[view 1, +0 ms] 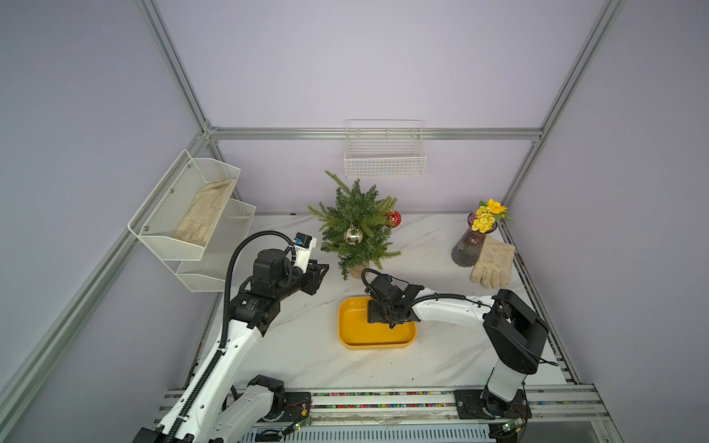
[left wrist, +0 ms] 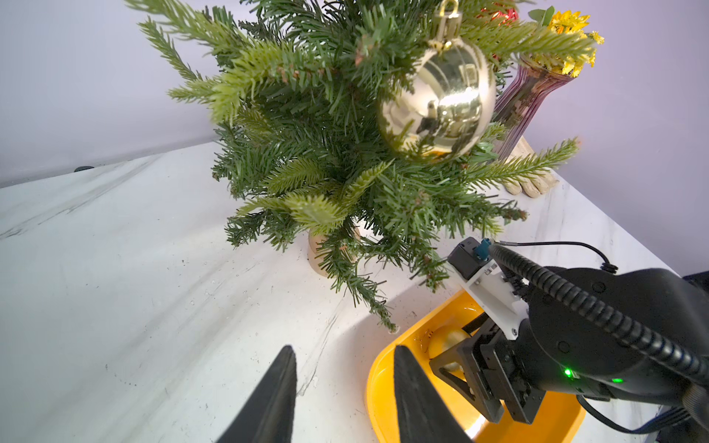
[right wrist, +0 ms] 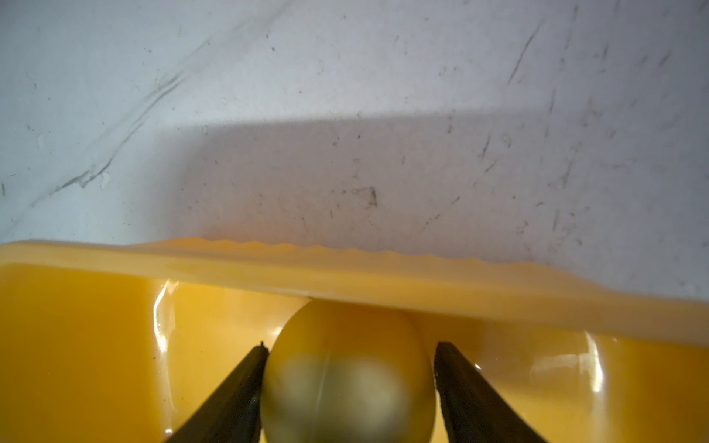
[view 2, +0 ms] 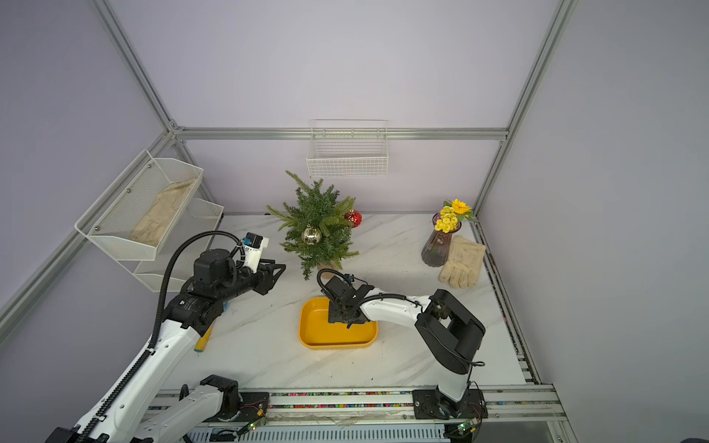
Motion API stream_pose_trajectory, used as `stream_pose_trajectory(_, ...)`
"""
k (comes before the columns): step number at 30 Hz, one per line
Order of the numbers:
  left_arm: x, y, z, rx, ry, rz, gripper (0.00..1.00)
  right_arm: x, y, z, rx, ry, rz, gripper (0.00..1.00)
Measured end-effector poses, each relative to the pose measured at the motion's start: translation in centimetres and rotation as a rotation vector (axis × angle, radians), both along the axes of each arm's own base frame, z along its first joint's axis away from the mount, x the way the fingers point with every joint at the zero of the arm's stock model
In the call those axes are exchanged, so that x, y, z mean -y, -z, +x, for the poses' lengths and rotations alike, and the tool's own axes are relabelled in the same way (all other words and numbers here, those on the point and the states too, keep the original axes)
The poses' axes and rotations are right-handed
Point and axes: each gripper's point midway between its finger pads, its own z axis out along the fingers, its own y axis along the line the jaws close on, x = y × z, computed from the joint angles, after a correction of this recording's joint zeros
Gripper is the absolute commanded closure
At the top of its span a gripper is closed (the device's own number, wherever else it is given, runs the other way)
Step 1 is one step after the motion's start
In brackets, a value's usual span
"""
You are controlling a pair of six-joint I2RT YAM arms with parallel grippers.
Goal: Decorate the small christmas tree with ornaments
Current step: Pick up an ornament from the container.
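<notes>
Done: mirrored gold bauble [view 1: 353,234] and red bauble [view 1: 393,218] on the tree [view 1: 355,207]. Pending: gold bauble [right wrist: 347,379], in the tray [view 1: 374,345], bracketed by my right gripper [right wrist: 351,345]; I cannot tell if it pinches. My left gripper [left wrist: 344,349]: slightly spread, empty.

One small christmas tree [view 1: 356,214], three ornaments [view 1: 353,234] [view 1: 393,217] [right wrist: 345,376], two gloves [view 1: 493,262] [view 1: 203,214], one yellow tray [view 1: 356,326], one vase [view 1: 466,249], two racks [view 1: 385,153] [view 1: 161,237]

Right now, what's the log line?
right fingers: either side of matte gold ball in yellow tray, grip unclear; left fingers: open, empty; green fir tree: mirrored gold bauble hanging
</notes>
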Motion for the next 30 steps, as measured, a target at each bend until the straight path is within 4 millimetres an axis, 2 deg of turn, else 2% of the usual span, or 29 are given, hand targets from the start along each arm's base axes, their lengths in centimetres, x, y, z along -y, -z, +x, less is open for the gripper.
stream_pose_trajectory(6, 0.0, 0.0, 0.0, 0.000, 0.000, 0.000, 0.58, 0.9, 0.4, -0.4, -0.003, 0.008, -0.015, 0.33)
stream_pose_trajectory(20, 0.0, 0.0, 0.0, 0.000, 0.000, 0.000, 0.57, 1.3, -0.7, 0.0, 0.032, 0.009, -0.009, 0.40)
stream_pose_trajectory(23, 0.0, 0.0, 0.0, 0.000, 0.002, -0.001, 0.57, 1.4, -2.3, 0.0, 0.064, -0.016, 0.011, 0.42)
stream_pose_trajectory(30, 0.5, -0.1, -0.3, -0.003, 0.030, -0.016, 0.56, 1.2, -7.4, -0.2, 0.168, -0.107, 0.091, 0.43)
